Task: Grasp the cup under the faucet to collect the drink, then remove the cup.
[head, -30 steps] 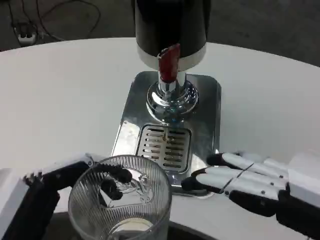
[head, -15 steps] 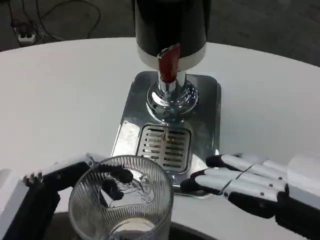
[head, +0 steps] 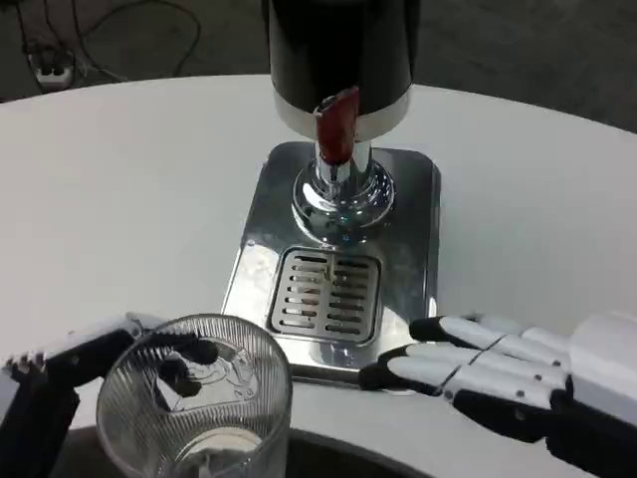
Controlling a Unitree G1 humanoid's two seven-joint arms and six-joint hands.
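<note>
Drawn back leftward, left hand (head: 60, 373) grips the ribbed glass cup (head: 194, 398): slick, breakable, best held mid-wall. Right hand (head: 498, 368) rests open.

You look down on an evenly, brightly lit white table (head: 119, 189), lit from overhead. Glare streaks the chrome tray (head: 398, 214) and tap base (head: 341, 204). The floor in the upper corners falls dim. The ribbed glass (head: 194, 398) at lower left is slightly soft; shadows stay faint and short.
</note>
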